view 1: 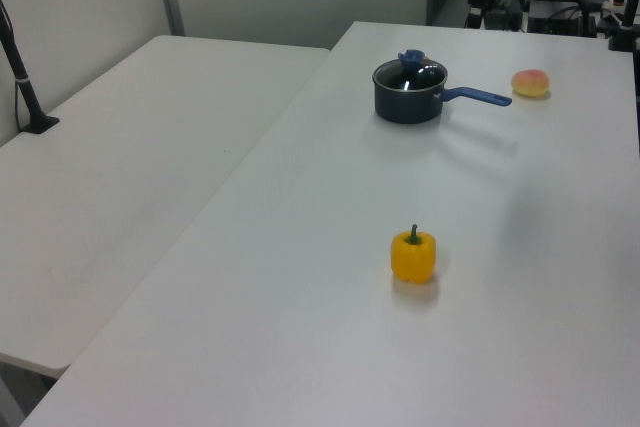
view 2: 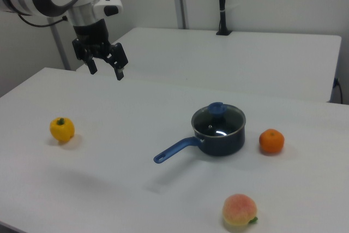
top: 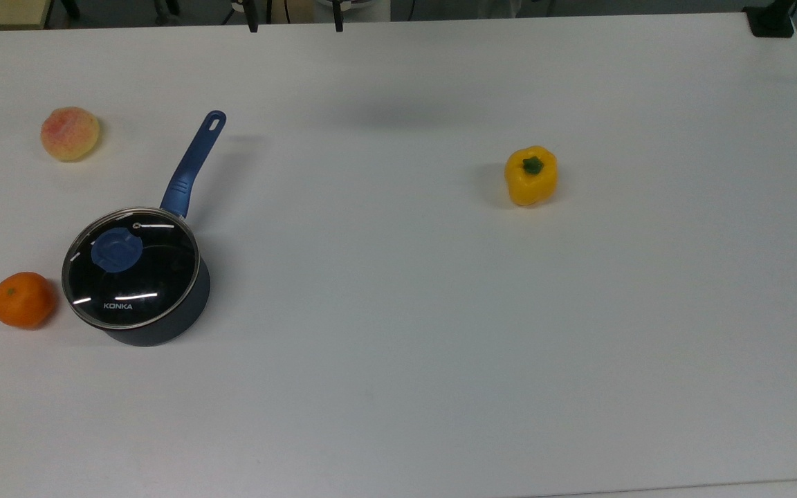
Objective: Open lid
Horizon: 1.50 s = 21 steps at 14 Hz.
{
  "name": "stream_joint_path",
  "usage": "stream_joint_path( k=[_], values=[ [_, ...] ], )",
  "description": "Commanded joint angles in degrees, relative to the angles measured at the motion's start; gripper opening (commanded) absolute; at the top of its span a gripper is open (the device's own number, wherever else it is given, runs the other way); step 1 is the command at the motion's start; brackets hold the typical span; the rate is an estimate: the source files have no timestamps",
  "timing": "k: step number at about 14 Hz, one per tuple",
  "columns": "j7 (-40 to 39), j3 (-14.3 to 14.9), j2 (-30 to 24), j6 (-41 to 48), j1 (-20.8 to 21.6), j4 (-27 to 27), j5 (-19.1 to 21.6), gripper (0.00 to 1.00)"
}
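High over the white table [view 2: 136, 113], toward the right view's upper left, the gripper [view 2: 106, 68] hangs in open air with its two black fingers spread apart and nothing between them. Below it and a little to the right view's left, a yellow bell pepper [view 2: 62, 129] stands upright on the table, stem up, well apart from the other things.

Going rightward in the right view from the gripper, and far lower, a dark saucepan [view 2: 222, 141] sits on the table, its long blue handle [view 2: 175, 150] pointing back toward the gripper's side and toward the camera. The lid [view 2: 218, 118] rests flat and closed on the saucepan's rim, its blue knob [view 2: 217, 107] on top; the gripper is well apart from it, up and to the right view's left. In the top view the lid [top: 131, 266] shows clear glass with a metal rim and white KONKA lettering.

Just beyond the saucepan, on the side away from the gripper, an orange [view 2: 271, 141] sits near the pan wall without clearly touching it. Nearer the camera in the right view, a peach [view 2: 239, 210] lies on the table, farther from the gripper than the saucepan.
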State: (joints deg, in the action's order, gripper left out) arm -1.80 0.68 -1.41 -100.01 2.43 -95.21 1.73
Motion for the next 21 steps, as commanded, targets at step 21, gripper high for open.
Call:
stream_joint_path(
  k=[21],
  values=[
    [15.69, 2.92, 4.13, -10.45, -2.16, 0.99, -2.87, 1.00]
  ],
)
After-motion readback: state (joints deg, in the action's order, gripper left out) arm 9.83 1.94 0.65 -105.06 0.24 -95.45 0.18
